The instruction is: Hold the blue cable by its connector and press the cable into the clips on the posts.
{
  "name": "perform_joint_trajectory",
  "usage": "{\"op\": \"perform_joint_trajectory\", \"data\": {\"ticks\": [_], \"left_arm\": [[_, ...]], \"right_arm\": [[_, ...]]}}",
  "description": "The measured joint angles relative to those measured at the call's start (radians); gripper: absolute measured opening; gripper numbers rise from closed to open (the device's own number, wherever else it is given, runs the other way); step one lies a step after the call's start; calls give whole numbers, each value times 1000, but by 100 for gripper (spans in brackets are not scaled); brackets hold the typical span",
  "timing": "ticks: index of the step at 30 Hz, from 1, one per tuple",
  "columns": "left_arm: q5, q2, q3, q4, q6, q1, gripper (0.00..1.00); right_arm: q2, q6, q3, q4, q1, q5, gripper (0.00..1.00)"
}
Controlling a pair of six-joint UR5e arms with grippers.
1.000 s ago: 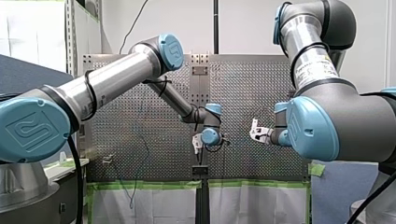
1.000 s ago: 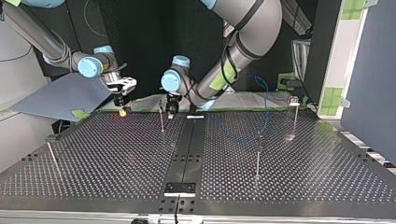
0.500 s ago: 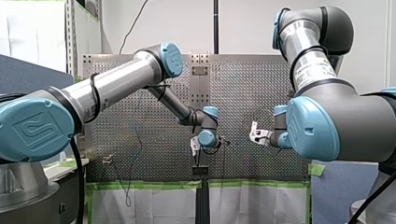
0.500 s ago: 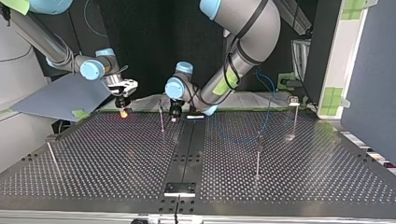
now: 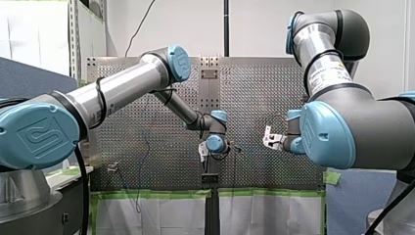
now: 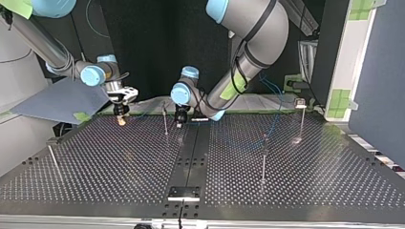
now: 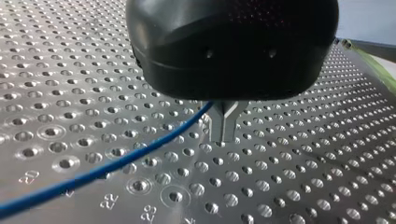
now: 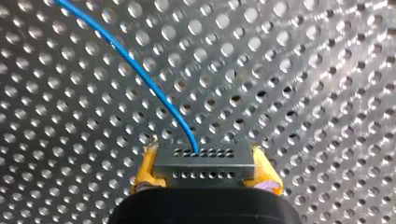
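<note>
blue cable (image 8: pixel 154 90) runs from the connector (image 8: pixel 204 162), which the right claw (image 8: pixel 205 171) pinches in yellow pads; the left claw (image 7: pixel 225 127) is closed on the cable further along. a post (image 6: pixel 165 121) stands between them, so next likely comes lowering the span into its clip.

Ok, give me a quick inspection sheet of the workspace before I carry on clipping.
Surface: perforated table with a black centre strip.
Job's things: blue cable leaves the grey connector; thin posts stand upright; cannot tell whether the cable sits in a clip.
Clutter: nothing seen.
Grippers: my right gripper, yellow pads, shut on the connector; my left gripper shut on the blue cable.
Cables: black cable wrapped round my left arm.
Surroundings: green tape at the table's far edge; grey panel at the top view's left.
</note>
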Motion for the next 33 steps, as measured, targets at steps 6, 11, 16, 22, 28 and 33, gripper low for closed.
{"op": "perform_joint_trajectory", "data": {"ticks": [6, 11, 16, 22, 28, 33], "left_arm": [[-4, 0, 0, -11, -1, 5, 0], [-6, 0, 0, -18, -1, 8, 0], [-7, 0, 0, -25, 10, 10, 0], [-29, 1, 0, -36, 49, 8, 73], [-75, 1, 0, -67, 97, -3, 100], [-122, 2, 0, -109, 132, -10, 100]], "right_arm": [[6, -4, -18, 2, -6, 40, 0], [11, -6, -28, 8, -5, 55, 0], [13, -5, -29, 10, -5, 57, 0], [14, -5, -29, 16, -5, 55, 0], [14, -5, -29, 20, -3, 47, 0], [15, -5, -29, 23, -2, 45, 0]]}}
